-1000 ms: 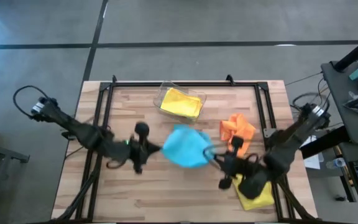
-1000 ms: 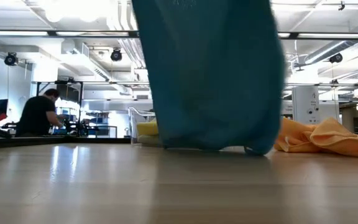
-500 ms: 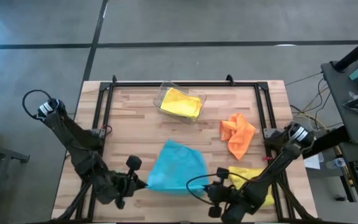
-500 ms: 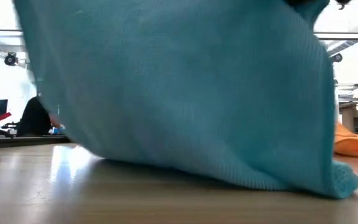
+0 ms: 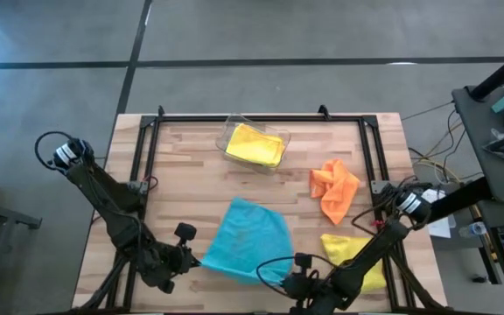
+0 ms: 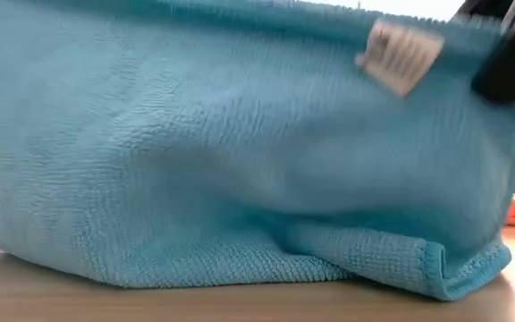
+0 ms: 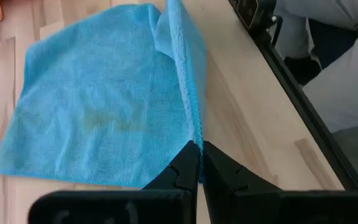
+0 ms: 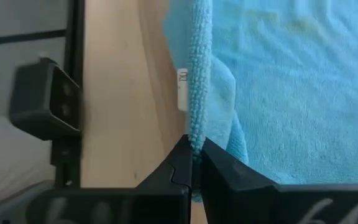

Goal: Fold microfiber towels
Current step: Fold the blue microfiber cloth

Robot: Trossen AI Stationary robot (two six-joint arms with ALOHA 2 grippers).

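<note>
The light blue towel [image 5: 248, 236] lies spread on the wooden table, and both grippers are shut on its near edge. My left gripper [image 5: 197, 260] is at the near left corner and my right gripper [image 5: 285, 271] at the near right corner. In the low view the blue towel [image 6: 240, 161] fills the picture, with its white label [image 6: 399, 55] near the top. A yellow towel [image 5: 255, 144] lies in the clear bin. An orange towel [image 5: 332, 188] and another yellow towel [image 5: 357, 260] lie crumpled on the right. My left gripper pinches the towel's near left corner [image 7: 197, 138] between its two fingers, slanting down from the table's left near side. That corner is raised a little while the rest lies on the table. The hem [image 7: 182, 68] runs away toward the other gripper. My right gripper pinches the near hem at the right corner [image 8: 196, 140] between its two fingers, slanting down from the table's right near side. The white label [image 8: 183, 90] sits just beyond the fingers. The held edge stands up a little; the rest of the cloth lies flat.
The clear bin [image 5: 231, 133] stands at the far middle of the table. Black frame rails [image 5: 147, 166] run along the left, right and far sides. Bare wood [image 5: 182, 192] shows left of the blue towel.
Both grippers have gone down and toward the table's near edge, still shut on the blue towel. The towel, which hung open between them, has been drawn along and spread out flat on the table, with its far part lying down and its near edge still held.
</note>
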